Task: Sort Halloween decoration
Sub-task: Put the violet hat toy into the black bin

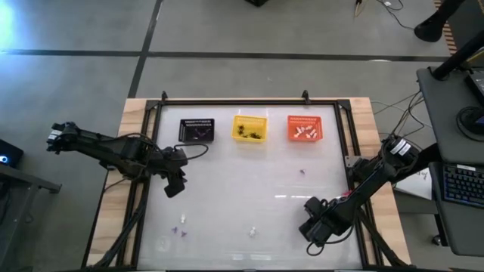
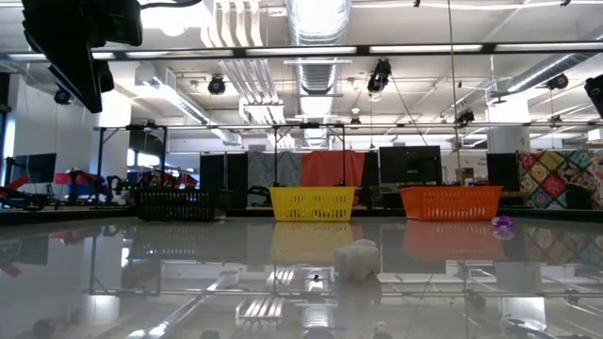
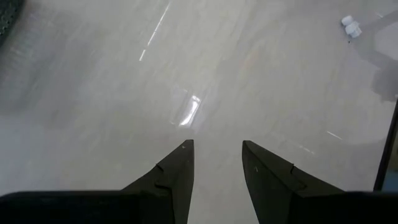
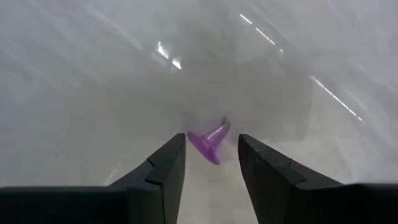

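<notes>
My right gripper (image 4: 211, 138) is open, low over the table's near right part (image 1: 314, 227). A small purple cone-shaped trinket (image 4: 210, 142) sits between its fingertips. My left gripper (image 3: 217, 144) is open and empty, above the table's left middle (image 1: 175, 185). More trinkets lie loose on the table: a purple one (image 1: 302, 172) right of centre, a white one (image 1: 253, 231) near the front edge, and small purple and white ones (image 1: 180, 225) at the near left. The white one (image 2: 358, 259) and the purple one (image 2: 502, 223) also show in the low view. My right gripper has its fingers on either side of the purple trinket, with its wide brim (image 4: 200, 147) close to one finger. I cannot tell whether either finger touches it, or whether it lies on the table.
Three baskets stand in a row along the far edge: black (image 1: 197, 130), yellow (image 1: 249, 128) and orange (image 1: 305, 128), each with small pieces inside. A dark frame (image 1: 227, 102) borders the glossy table top. The middle of the table is open room.
</notes>
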You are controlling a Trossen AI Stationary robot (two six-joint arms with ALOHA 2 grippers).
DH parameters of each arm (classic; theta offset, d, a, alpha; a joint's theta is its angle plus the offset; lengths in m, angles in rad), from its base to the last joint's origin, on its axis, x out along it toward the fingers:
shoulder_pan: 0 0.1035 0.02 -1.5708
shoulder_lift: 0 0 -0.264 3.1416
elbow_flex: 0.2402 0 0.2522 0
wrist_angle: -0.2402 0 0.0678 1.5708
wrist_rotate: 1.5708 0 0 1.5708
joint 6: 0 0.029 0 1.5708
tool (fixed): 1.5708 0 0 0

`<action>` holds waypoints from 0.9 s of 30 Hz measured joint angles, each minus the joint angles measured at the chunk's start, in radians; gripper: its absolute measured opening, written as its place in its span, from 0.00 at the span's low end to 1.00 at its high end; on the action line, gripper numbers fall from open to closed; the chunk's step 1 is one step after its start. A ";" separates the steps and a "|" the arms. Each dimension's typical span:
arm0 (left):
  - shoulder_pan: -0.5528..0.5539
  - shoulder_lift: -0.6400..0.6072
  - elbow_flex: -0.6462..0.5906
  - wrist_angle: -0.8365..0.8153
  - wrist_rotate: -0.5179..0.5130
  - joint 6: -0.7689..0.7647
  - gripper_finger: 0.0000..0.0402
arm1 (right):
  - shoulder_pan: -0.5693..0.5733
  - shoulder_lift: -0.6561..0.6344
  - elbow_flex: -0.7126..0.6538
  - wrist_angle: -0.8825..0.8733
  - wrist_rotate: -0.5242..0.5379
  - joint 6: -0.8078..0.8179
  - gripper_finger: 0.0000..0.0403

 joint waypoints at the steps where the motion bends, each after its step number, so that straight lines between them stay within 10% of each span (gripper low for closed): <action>1: 0.000 0.000 0.000 0.000 0.000 0.000 0.29 | 0.000 0.000 -0.002 0.000 0.000 0.007 0.34; 14: 0.000 0.000 0.000 -0.001 0.000 0.000 0.29 | 0.000 -0.003 -0.016 0.008 0.000 0.040 0.04; 27: 0.000 -0.005 0.000 -0.001 0.063 0.008 0.29 | 0.000 -0.014 0.030 0.019 0.001 0.096 0.02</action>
